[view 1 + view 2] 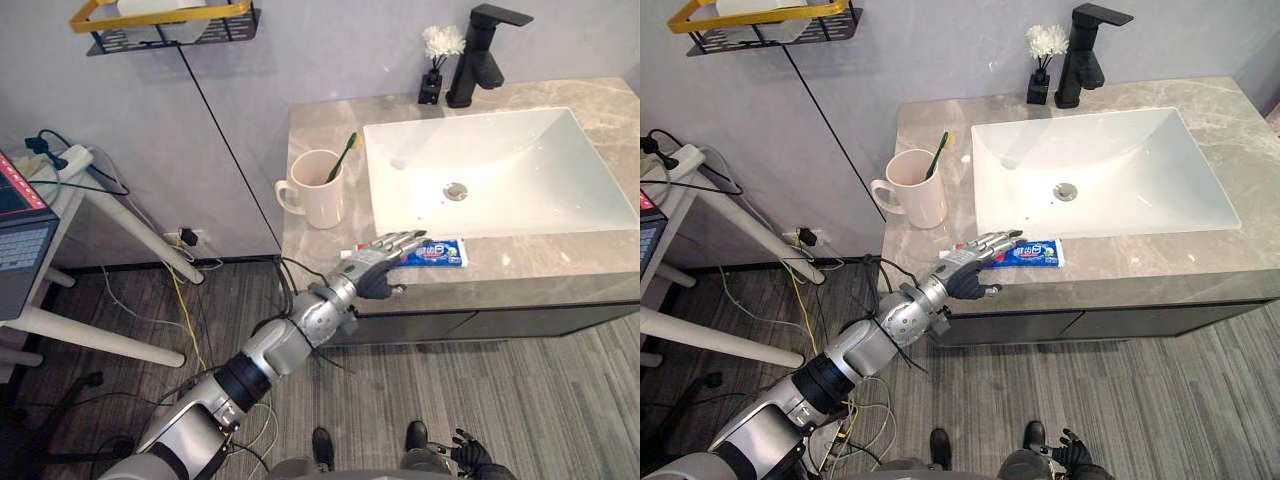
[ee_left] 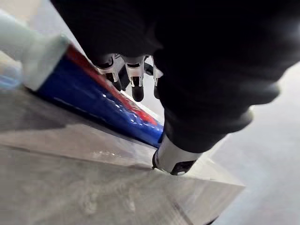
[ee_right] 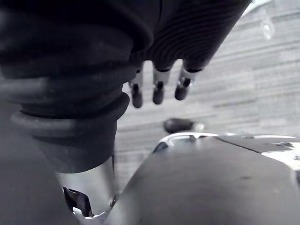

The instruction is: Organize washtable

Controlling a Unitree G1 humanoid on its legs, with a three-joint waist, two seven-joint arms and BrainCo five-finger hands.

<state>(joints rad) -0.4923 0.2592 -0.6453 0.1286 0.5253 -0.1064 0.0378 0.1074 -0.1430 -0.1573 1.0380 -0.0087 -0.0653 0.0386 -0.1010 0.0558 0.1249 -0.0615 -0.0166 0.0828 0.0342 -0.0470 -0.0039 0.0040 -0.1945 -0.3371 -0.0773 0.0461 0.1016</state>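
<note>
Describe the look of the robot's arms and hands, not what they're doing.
The left arm is made of rounded silver-grey shells with a black band between segments. The left hand has silver fingers with dark tips and a dark ribbed cover over its palm side and thumb base. The right hand matches it, with the same ribbed cover, silver fingers and dark tips.

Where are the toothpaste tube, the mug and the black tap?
toothpaste tube [image 1: 440, 252], left eye view, middle of its blue body.
mug [image 1: 320, 200], left eye view, its front wall.
black tap [image 1: 478, 60], left eye view, its upright column.
</note>
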